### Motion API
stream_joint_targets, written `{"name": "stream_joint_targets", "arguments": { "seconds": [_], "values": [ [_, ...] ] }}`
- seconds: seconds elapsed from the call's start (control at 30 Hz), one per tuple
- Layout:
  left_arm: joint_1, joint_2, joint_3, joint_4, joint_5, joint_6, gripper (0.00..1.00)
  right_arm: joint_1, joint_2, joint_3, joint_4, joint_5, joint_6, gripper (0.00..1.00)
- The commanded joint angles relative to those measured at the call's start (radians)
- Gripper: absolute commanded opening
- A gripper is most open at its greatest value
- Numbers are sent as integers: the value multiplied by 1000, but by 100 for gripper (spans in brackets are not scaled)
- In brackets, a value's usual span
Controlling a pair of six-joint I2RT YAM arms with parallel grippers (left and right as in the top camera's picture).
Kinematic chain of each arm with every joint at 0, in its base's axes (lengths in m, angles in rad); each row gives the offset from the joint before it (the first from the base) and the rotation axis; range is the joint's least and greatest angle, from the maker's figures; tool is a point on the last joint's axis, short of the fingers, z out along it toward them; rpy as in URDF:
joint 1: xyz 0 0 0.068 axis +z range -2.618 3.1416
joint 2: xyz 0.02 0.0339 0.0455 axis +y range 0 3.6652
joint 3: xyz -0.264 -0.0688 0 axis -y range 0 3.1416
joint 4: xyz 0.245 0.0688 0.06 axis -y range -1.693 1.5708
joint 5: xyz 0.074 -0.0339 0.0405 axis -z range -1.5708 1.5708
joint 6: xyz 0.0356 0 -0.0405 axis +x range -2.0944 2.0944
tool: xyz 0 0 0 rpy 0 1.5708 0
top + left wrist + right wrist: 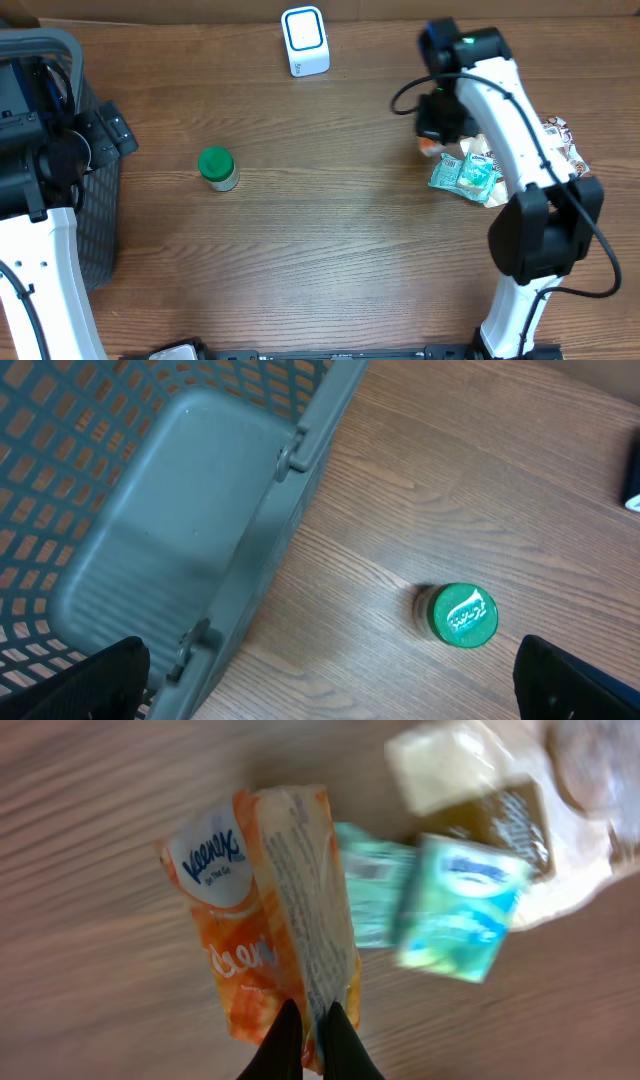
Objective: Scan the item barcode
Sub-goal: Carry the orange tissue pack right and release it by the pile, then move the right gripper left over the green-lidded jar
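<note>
Soft, even overhead light, moderately bright. Faint shadow beside green-lidded jar (217, 168), mild sheen on wooden table (330, 250). Right wrist view motion-blurred: teal packets (455, 905) smeared, Kleenex pack (265, 910) sharper. Left wrist view crisp.

Middle of the bench (340, 250) is wide open, only a green-lidded jar (218, 168) standing left of centre. The basket (100, 215) walls off the left edge, scanner (305, 41) sits at the back, packet pile (468, 177) clutters the right.

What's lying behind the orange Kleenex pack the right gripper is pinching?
Two green tissue packs and a clear-wrapped bag; the Kleenex pack covers the nearer one's left edge.
</note>
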State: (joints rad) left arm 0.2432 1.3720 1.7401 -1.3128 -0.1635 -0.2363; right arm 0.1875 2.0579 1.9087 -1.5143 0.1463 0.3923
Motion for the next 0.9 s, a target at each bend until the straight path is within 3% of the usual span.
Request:
{"name": "stream_joint_targets", "arguments": {
  "seconds": [0.0,0.2,0.3,0.5,0.67,0.87],
  "values": [
    [5,-4,11,2,4,-11,100,-76,7,-79,23,20,117,4],
    [5,-4,11,2,4,-10,99,-192,7,-117,43,-24,117,5],
    [5,-4,11,2,4,-10,100,-220,7,-117,36,-24,116,20],
    [5,-4,11,2,4,-10,100,-257,7,-117,23,-23,116,33],
    [5,-4,11,2,4,-10,99,-261,7,-115,10,-38,99,35],
    [5,-4,11,2,4,-10,100,-216,7,-95,34,-186,-9,34]
  ]
}}
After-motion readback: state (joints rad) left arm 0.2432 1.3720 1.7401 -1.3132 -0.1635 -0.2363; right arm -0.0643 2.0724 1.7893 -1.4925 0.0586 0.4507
